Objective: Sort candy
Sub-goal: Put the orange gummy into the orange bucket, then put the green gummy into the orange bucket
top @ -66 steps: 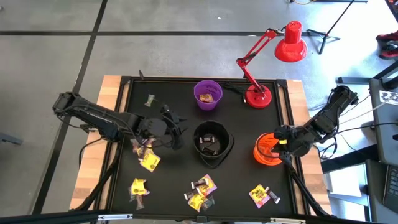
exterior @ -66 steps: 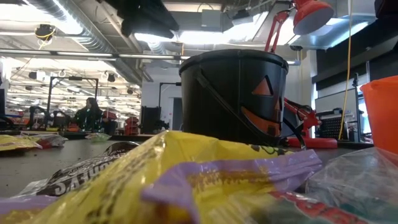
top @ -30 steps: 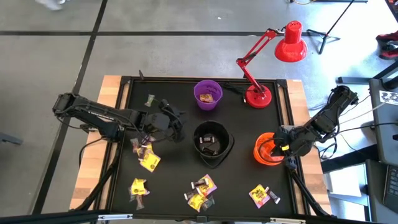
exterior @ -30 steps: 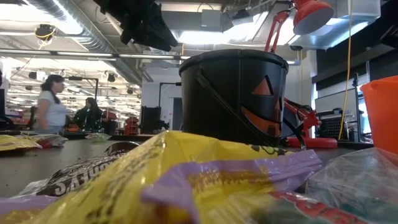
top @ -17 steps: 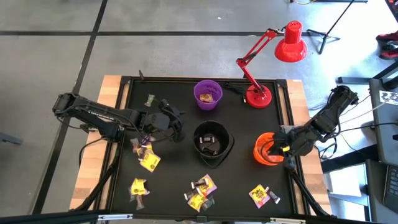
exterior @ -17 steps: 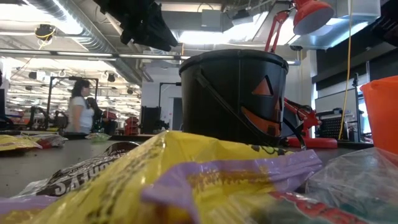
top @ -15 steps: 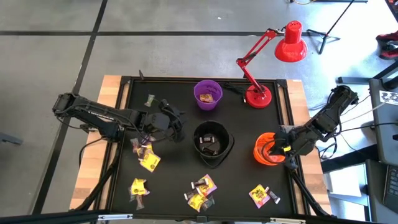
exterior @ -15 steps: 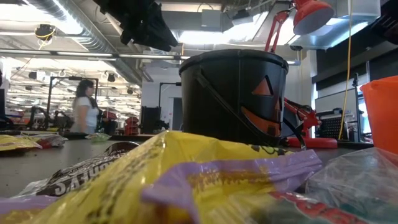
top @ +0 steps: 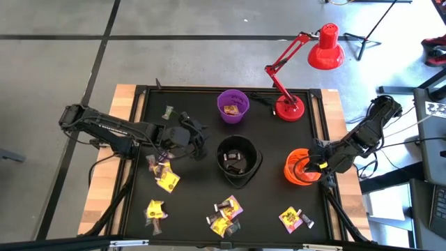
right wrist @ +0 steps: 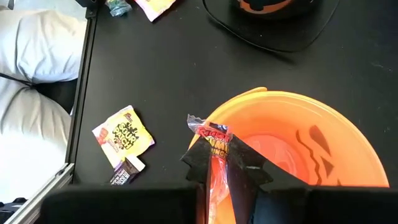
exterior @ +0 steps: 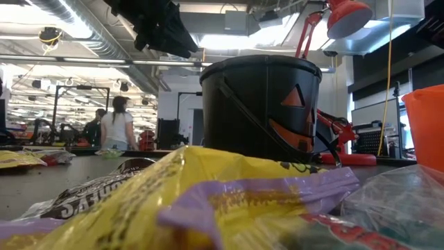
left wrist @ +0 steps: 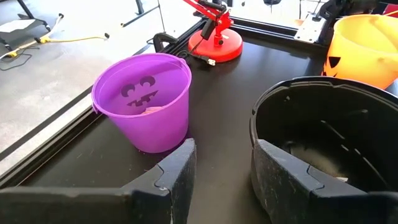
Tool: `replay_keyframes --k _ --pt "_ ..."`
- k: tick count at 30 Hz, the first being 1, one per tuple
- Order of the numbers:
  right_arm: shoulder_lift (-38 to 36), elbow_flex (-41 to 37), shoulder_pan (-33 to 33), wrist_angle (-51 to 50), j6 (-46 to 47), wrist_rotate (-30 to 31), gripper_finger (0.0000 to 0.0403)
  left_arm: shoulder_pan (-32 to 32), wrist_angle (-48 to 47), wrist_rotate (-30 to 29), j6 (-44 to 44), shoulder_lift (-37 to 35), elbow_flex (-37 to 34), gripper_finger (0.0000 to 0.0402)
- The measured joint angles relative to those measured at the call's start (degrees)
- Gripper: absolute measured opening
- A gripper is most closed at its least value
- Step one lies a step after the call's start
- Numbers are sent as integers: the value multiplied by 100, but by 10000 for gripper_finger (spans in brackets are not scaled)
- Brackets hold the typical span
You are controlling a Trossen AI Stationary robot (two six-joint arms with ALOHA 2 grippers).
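High view: three bowls on worktop (top: 188, 97).
Right gripper (right wrist: 225, 163) pinches red candy (right wrist: 214, 138) over orange bowl (right wrist: 323, 143); left gripper (left wrist: 221, 165) spread, empty, between purple bowl (left wrist: 146, 99) and black bowl (left wrist: 323, 134), both holding candy.

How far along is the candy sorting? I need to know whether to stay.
Partly done. The purple bowl and black bowl already hold candy. The right gripper is shut on a reddish candy over the orange bowl. The left gripper is open and empty. Yellow candies and dark ones remain on the table.
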Motion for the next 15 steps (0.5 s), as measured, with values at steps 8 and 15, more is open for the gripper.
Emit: replay_keyframes --k 8,15 --pt "0 2 2 96 -762 -199 112 0 -2 0 0 0 0 153" --pt "0 2 0 115 -758 -201 224 0 -8 0 0 -1 1 153"
